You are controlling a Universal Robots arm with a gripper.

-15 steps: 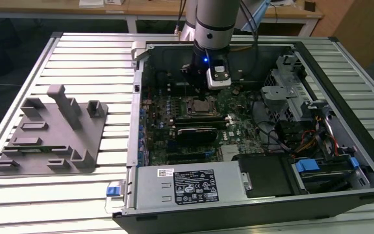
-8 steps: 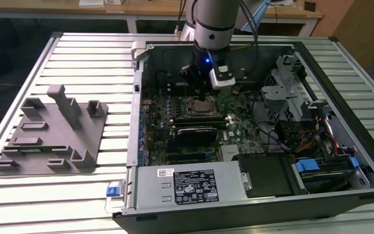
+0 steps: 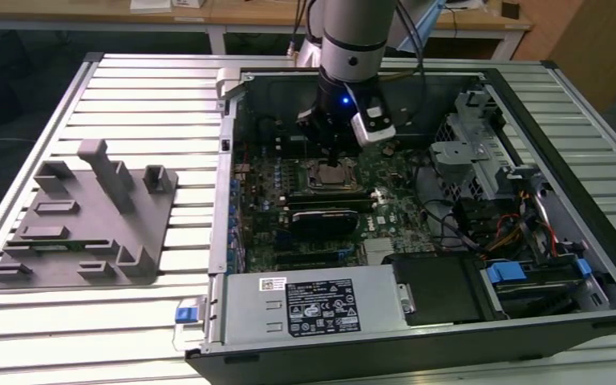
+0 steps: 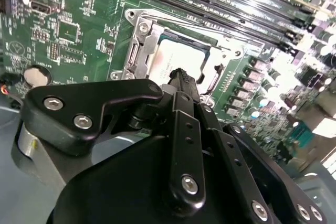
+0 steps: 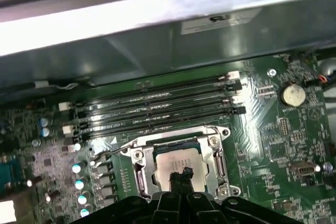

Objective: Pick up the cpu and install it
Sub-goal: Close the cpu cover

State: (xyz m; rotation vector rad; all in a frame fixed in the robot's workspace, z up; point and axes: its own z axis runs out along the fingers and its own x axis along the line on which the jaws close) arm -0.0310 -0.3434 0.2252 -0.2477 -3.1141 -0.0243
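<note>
One edge of the cpu (image 5: pixel 164 165) is covered by the claw (image 5: pixel 181 173) tips in both wrist views, so contact between tips and metal top cannot be confirmed. Claw fingers are seen pressed together, with nothing between them. The cpu is seated flat in the socket frame (image 5: pixel 138 169) on the motherboard (image 3: pixel 394 210), inside the open computer case (image 3: pixel 415 358) on the worktop (image 3: pixel 126 80), directly under the claw. A grey tray (image 3: pixel 83 216) is seen by the worktop's edge at the exterior view's left.

The arm (image 3: pixel 351 32) is silver-grey, with black cables (image 3: pixel 416 48), a blue light (image 3: pixel 345 101) and perhaps a white camera block (image 3: pixel 375 128); the black pincer (image 4: pixel 178 73) carries silver screws (image 4: pixel 189 183).
</note>
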